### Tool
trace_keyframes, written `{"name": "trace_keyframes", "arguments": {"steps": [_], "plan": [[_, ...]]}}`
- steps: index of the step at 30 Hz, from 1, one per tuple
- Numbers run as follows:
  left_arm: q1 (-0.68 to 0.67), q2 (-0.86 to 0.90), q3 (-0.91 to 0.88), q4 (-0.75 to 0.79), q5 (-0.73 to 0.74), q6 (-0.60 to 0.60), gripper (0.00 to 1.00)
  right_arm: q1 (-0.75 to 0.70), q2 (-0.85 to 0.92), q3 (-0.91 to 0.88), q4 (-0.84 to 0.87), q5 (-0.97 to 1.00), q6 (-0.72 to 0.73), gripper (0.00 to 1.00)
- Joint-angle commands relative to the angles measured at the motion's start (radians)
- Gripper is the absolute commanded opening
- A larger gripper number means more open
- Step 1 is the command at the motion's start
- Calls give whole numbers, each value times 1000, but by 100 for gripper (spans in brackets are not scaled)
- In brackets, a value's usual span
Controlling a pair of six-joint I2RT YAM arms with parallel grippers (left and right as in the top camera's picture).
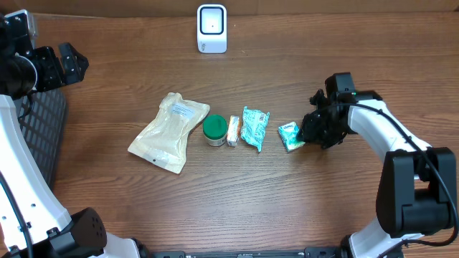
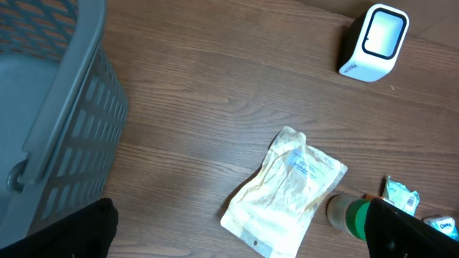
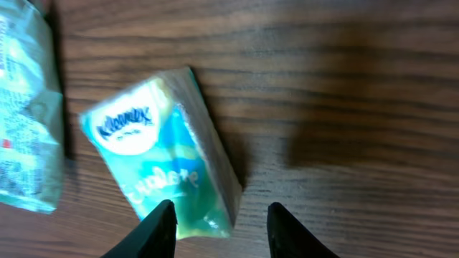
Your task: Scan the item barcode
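A small green and white Kleenex tissue pack (image 1: 289,135) (image 3: 168,158) lies flat on the wooden table at the right end of a row of items. My right gripper (image 1: 307,135) (image 3: 222,233) is low over its near end, partly open and closing. The pack's corner sits between the jaws, against the left fingertip (image 3: 159,231); the right one stands clear of it. The white barcode scanner (image 1: 211,29) (image 2: 373,43) stands upright at the table's far edge. My left gripper (image 1: 68,63) (image 2: 233,240) hangs wide open and empty, high at the far left.
Left of the pack lie a teal wrapper (image 1: 254,127) (image 3: 25,107), a small bar (image 1: 233,130), a green-lidded jar (image 1: 214,130) (image 2: 348,213) and a beige pouch (image 1: 170,132) (image 2: 287,190). A grey mesh basket (image 1: 39,136) (image 2: 50,107) stands at the left edge.
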Motion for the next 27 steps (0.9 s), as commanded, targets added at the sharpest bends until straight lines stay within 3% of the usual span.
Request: {"name": "trace_keyframes", "arguments": {"steps": [1,6,11,16,23,27], "plan": [[-7,3,3,0,-6,12,100,4,7,-42,34,-25,-4,38],[-7,3,3,0,-5,12,100,4,8,-81,80,-69,3,37],[-7,3,3,0,-6,12,100,4,8,-95,98,-72,18,22],[-7,3,3,0,-6,12,100,4,8,-100,116,-79,33,19],[-7,3,3,0,-6,12,100,4,8,-100,122,-83,59,4],[-7,3,3,0,-6,12,100,4,8,-98,128,-163,55,4]]}}
